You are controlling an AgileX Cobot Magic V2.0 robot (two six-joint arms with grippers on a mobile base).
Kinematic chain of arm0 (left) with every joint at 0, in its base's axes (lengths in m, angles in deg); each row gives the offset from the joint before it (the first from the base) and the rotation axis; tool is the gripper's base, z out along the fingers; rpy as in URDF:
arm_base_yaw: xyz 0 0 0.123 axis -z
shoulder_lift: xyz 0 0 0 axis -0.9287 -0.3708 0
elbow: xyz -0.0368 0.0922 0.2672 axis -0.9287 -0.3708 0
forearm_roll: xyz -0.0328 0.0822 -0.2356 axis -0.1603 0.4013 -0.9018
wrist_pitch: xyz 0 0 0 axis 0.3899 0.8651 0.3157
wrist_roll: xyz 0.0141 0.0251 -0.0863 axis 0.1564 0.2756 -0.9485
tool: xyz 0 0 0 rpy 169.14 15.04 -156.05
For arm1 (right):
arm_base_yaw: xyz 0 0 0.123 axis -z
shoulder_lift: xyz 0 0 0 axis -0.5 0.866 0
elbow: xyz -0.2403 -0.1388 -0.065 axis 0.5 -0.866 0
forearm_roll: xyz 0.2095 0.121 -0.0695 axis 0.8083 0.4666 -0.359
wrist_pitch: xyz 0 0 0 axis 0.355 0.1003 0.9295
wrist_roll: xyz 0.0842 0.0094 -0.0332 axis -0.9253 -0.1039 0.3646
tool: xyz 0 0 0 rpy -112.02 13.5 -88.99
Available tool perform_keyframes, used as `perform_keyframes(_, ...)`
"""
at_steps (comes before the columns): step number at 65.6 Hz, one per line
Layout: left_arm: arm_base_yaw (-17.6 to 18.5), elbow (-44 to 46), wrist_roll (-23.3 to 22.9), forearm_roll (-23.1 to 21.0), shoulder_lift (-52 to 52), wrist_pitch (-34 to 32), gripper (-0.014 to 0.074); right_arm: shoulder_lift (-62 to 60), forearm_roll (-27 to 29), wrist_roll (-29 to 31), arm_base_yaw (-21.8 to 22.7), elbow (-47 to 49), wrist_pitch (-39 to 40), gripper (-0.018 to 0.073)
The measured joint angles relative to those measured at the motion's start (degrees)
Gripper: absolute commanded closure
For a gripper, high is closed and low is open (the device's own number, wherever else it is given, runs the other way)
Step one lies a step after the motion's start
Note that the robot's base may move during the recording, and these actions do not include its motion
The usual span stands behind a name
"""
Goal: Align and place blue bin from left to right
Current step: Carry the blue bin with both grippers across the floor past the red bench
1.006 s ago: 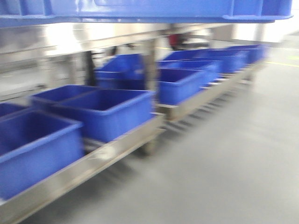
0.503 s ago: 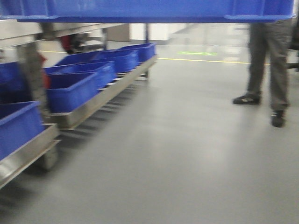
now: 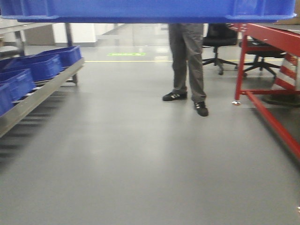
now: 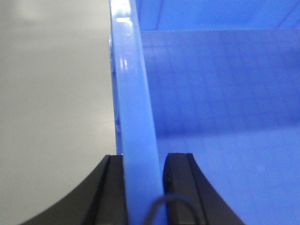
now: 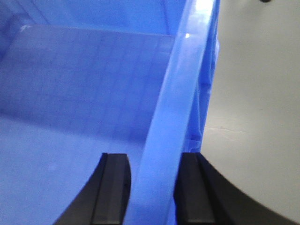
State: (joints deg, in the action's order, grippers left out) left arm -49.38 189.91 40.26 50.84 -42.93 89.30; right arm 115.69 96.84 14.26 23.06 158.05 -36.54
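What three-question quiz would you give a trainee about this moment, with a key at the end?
1. True or false: the blue bin rests on the floor.
2. Choose one. The left gripper is: A) shut on the bin's wall; B) open above the bin; C) holding a chair.
3. Short answer: in the front view, what stands between the rack of smaller tubs and the red table?
Key: 1 false, both grippers hold it up, the right gripper on the opposite wall. 2 A. 3 A person, only the legs seen.
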Motion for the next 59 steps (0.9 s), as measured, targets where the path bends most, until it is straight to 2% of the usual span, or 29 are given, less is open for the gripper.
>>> perform_keyframes(59, 0.00, 0.00, 0.00, 0.00, 0.00, 0.00, 0.0708, 0.00, 0.00, 0.00, 0.00, 0.00, 0.00, 0.0712)
